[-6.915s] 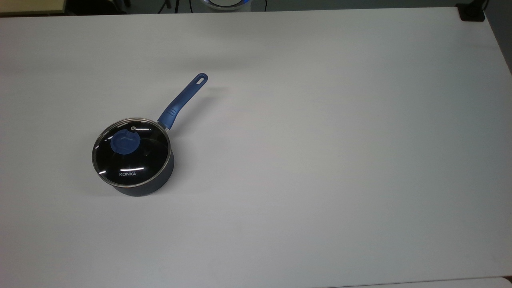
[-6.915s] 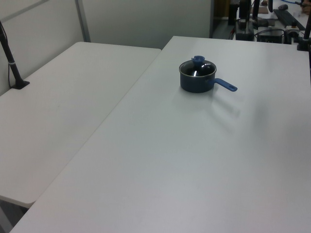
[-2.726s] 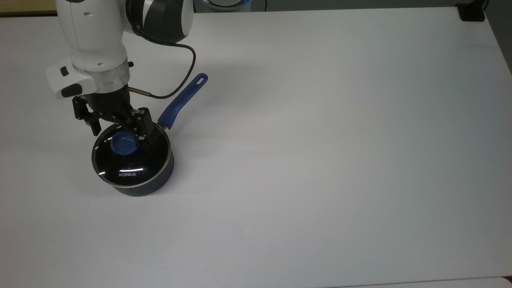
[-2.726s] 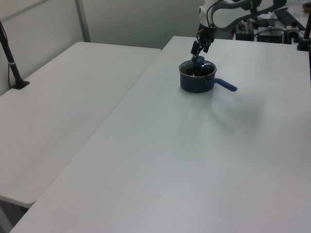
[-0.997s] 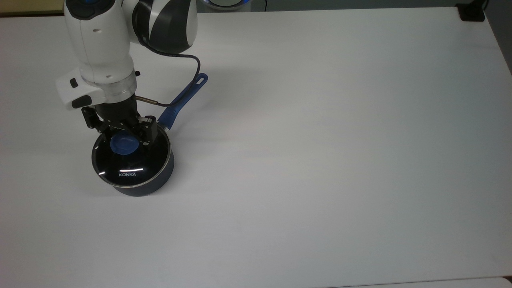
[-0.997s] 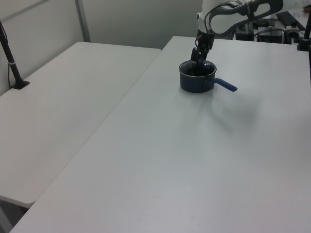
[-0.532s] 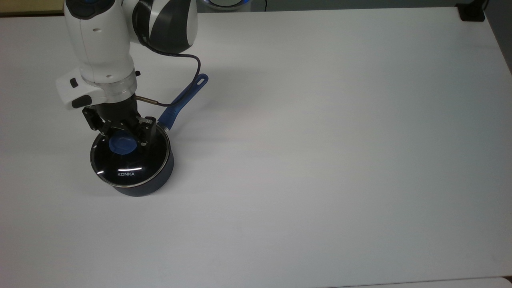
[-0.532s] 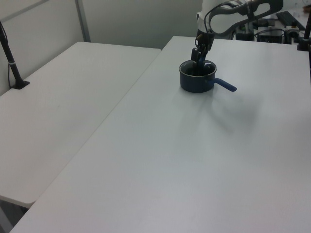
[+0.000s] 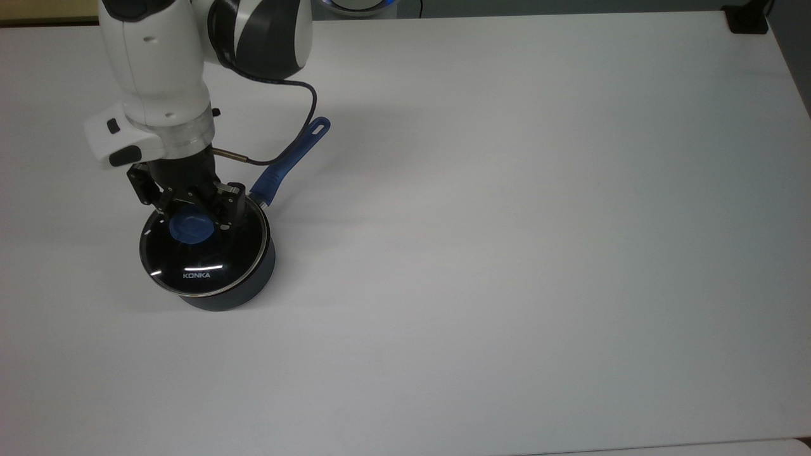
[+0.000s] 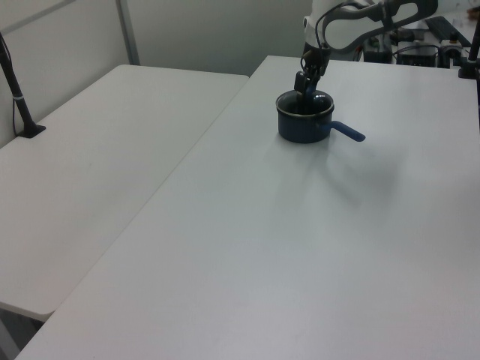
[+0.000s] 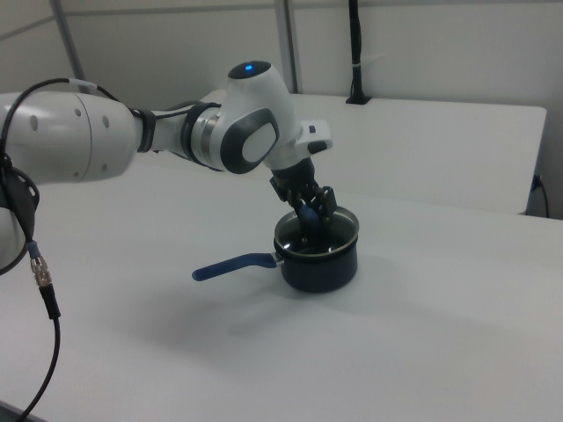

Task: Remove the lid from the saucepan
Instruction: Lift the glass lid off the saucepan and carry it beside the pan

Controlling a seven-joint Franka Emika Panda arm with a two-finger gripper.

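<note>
The dark navy saucepan (image 9: 237,288) stands on the white table at the top view's left, its long blue handle (image 9: 290,159) pointing up and right. The glass lid (image 9: 201,259) with white KONKA lettering sits slightly lifted and offset to the top view's left of the pot. My gripper (image 9: 192,223) comes down from above and is shut on the lid's blue knob (image 9: 189,230). In the right view the gripper (image 11: 308,216) holds the lid (image 11: 318,239) just above the saucepan (image 11: 321,265). The left view shows the gripper (image 10: 305,84) over the saucepan (image 10: 303,125).
The white table (image 9: 507,253) stretches wide and bare to the top view's right. A dark cable (image 9: 303,120) loops from the arm above the pan handle. A second table (image 10: 90,165) adjoins at the left view's left, with a black post (image 10: 19,97) on it.
The fingers have closed on the blue knob. Over the last second the lid has risen a little and shifted to the top view's left, off centre from the saucepan.
</note>
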